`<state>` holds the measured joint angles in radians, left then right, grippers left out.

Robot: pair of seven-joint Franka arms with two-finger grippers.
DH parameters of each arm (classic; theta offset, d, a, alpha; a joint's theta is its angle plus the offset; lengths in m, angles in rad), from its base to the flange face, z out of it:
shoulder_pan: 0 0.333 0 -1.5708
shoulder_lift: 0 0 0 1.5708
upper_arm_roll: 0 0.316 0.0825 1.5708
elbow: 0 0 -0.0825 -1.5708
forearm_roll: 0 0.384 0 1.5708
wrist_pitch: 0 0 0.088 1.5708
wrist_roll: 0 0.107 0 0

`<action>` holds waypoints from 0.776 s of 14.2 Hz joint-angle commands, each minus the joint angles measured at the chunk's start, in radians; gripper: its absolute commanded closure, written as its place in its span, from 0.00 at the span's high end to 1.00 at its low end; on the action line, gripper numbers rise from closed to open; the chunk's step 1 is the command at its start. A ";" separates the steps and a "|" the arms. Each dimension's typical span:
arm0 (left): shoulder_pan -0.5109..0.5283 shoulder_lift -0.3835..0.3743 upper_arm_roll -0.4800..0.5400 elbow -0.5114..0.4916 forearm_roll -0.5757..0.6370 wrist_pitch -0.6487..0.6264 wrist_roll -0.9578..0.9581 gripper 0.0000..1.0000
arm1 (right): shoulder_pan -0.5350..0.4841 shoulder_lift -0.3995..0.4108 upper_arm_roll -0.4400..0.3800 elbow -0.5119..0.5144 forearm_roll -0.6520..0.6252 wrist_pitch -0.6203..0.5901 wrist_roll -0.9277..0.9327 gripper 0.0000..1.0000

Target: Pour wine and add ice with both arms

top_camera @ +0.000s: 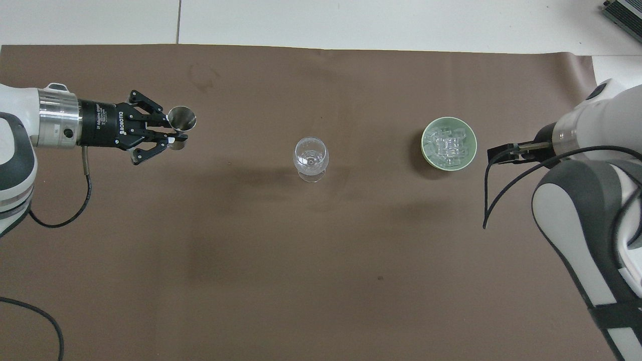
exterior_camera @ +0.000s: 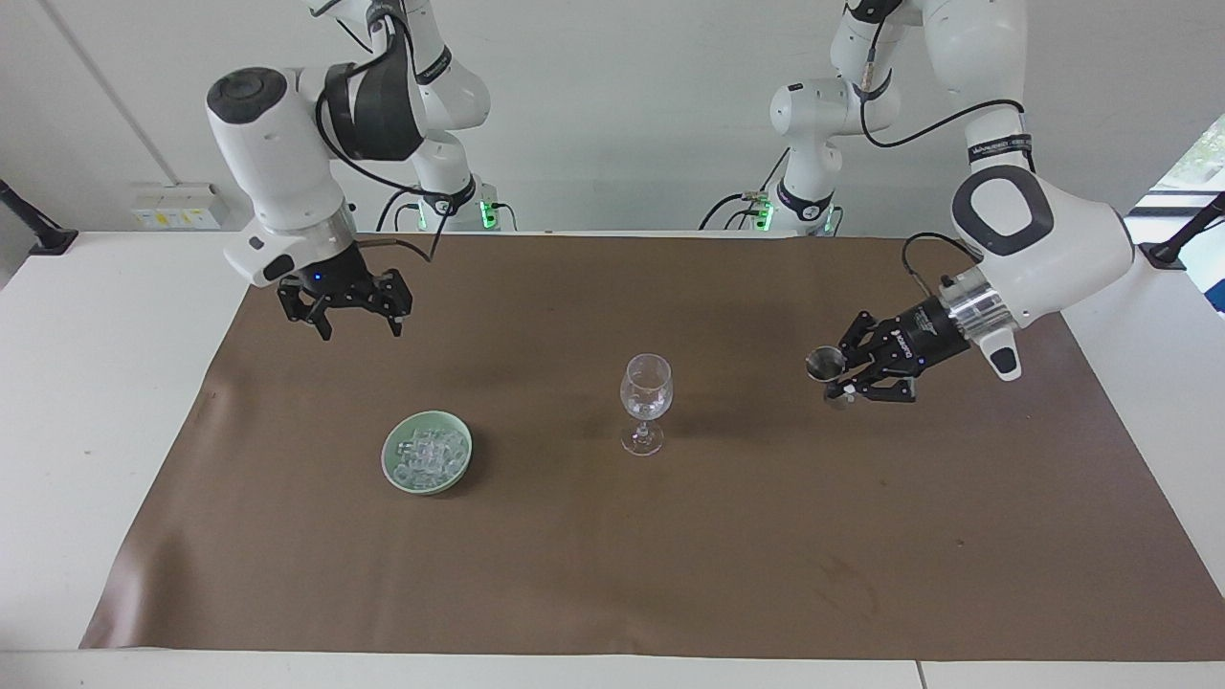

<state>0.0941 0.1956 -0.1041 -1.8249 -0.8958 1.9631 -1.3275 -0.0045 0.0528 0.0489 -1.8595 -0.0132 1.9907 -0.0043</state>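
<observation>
A clear stemmed wine glass (exterior_camera: 646, 402) (top_camera: 311, 158) stands upright mid-mat. Any wine in it or in the cup is hidden from me. My left gripper (exterior_camera: 844, 380) (top_camera: 173, 135) is shut on a small steel double-ended measuring cup (exterior_camera: 827, 364) (top_camera: 181, 119), held roughly upright over the mat toward the left arm's end, well apart from the glass. The ice (exterior_camera: 428, 452) (top_camera: 449, 145) is heaped in a green bowl (exterior_camera: 392, 469) (top_camera: 425, 150) toward the right arm's end. My right gripper (exterior_camera: 356, 325) hangs open and empty over the mat beside the bowl.
A brown mat (exterior_camera: 612, 574) (top_camera: 321, 260) covers most of the white table (exterior_camera: 96, 383). The right arm's elbow (top_camera: 577, 210) fills one lower corner of the overhead view.
</observation>
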 commanded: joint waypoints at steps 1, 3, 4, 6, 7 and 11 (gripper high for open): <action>0.074 -0.030 -0.008 -0.077 -0.073 -0.016 0.050 0.00 | 0.017 0.085 -0.003 -0.015 0.012 0.133 0.035 1.00; 0.127 -0.030 -0.006 -0.137 -0.167 -0.013 0.150 0.00 | 0.020 0.137 -0.001 -0.018 0.012 0.207 0.055 1.00; 0.147 -0.031 -0.006 -0.177 -0.202 -0.013 0.221 0.00 | 0.032 0.157 -0.001 -0.018 0.012 0.238 0.066 1.00; 0.151 -0.030 -0.003 -0.195 -0.230 -0.007 0.255 0.00 | 0.046 0.200 -0.003 -0.017 0.012 0.299 0.081 1.00; 0.153 -0.027 -0.002 -0.195 -0.233 -0.004 0.255 0.00 | 0.047 0.220 -0.001 -0.013 0.010 0.327 0.101 1.00; 0.232 -0.013 -0.003 -0.258 -0.348 0.010 0.321 0.00 | 0.069 0.271 -0.003 -0.001 0.009 0.376 0.121 0.94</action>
<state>0.2877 0.1960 -0.0999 -2.0239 -1.1718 1.9630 -1.0647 0.0602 0.3023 0.0487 -1.8745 -0.0132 2.3442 0.0970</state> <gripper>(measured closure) 0.780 0.004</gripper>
